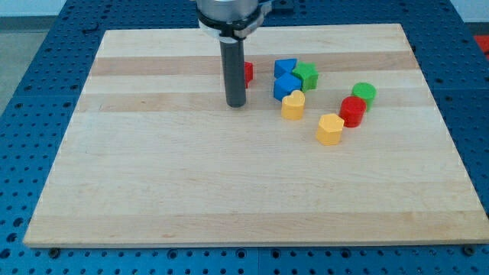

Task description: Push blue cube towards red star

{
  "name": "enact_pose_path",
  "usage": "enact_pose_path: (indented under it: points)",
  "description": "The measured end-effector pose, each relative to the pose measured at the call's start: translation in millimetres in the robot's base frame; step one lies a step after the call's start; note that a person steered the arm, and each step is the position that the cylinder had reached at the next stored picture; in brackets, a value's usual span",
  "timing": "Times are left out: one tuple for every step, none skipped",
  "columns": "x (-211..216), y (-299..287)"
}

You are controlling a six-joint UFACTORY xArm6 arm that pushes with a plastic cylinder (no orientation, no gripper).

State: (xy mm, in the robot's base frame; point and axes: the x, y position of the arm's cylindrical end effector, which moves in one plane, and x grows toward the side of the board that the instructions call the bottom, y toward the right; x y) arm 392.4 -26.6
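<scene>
The blue cube (287, 85) sits right of centre in the upper part of the wooden board (153, 168), touching a second blue block (284, 68) above it. The red star (248, 73) lies to their left, mostly hidden behind my rod. My tip (235, 104) rests on the board to the left of the blue cube, a short gap away, and just below the red star.
A green block (306, 75) touches the blue blocks on their right. A yellow heart (293, 105) lies just below the blue cube. Further to the view's right lie a green cylinder (364, 93), a red cylinder (353, 111) and a yellow block (330, 129).
</scene>
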Motion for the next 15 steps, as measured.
enact_pose_path:
  points:
    - [3.9,21.3]
    - [10.1,39.3]
    - [14.6,54.7]
    - [14.6,69.7]
    - [13.4,80.6]
    - [6.8,82.2]
    - [-2.8,74.3]
    - [-10.6,67.6]
    - [-17.2,63.8]
    - [-16.6,63.7]
    - [-15.1,72.6]
    - [-15.1,94.2]
    - [-28.3,96.3]
    - [-36.5,94.1]
    - [-36.5,81.3]
